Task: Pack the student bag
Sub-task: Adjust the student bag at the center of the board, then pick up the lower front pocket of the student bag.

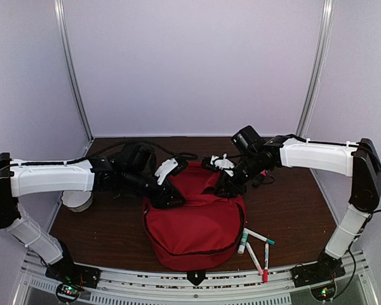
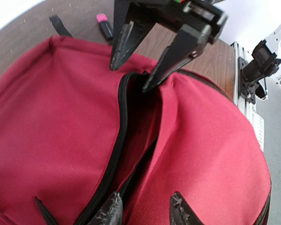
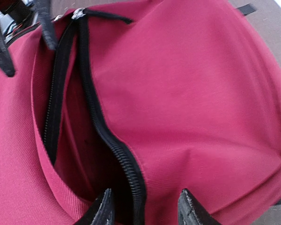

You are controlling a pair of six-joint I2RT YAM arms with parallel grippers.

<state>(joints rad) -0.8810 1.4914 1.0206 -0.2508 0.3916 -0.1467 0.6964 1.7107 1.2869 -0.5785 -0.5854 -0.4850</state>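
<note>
The large red fabric backpack (image 1: 193,222) is laid at the middle of the brown table (image 1: 292,203), its black zip (image 3: 91,108) partly undone. Holding the mouth open is judged to be the step in hand. The left gripper (image 2: 145,199) and right gripper (image 3: 145,194) are set over the zip, each with its 2 fingers spread and no firm pinch seen. Next, 1 lip should be clamped and lifted so that the loose marker pens (image 1: 257,248) beside the bag can be put in.

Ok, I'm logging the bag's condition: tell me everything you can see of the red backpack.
The red fabric backpack lies bulging on the brown table, trimmed with black zips. Its top zip is partly open onto a dark inside. The left hand and right hand each straddle the zip's edges with open fingers.
</note>
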